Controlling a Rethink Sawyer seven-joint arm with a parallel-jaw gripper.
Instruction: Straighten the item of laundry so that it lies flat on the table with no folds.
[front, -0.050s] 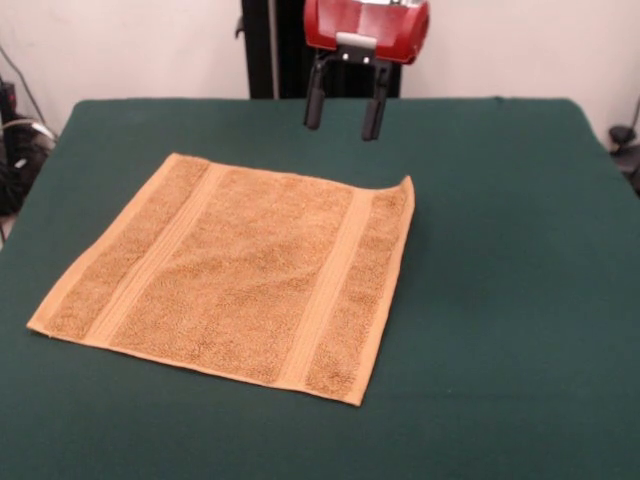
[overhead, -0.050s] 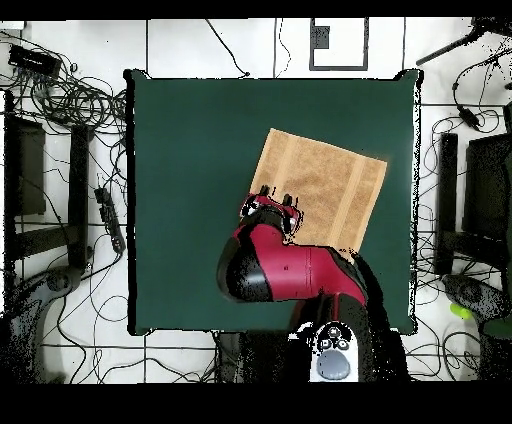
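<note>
The golden-orange towel, the item of laundry, lies spread out on the dark green table, with two flat woven bands running across it. Its far right corner curls up slightly; the rest looks flat. My gripper hangs above the table just beyond the towel's far edge, open, with nothing between its two black fingers. In the overhead view the towel lies right of the table's middle, and the red arm covers its edge nearest the robot's base; the gripper sits at that edge.
Cables and black equipment lie on the floor around the table. More black gear stands off the left side in the front view.
</note>
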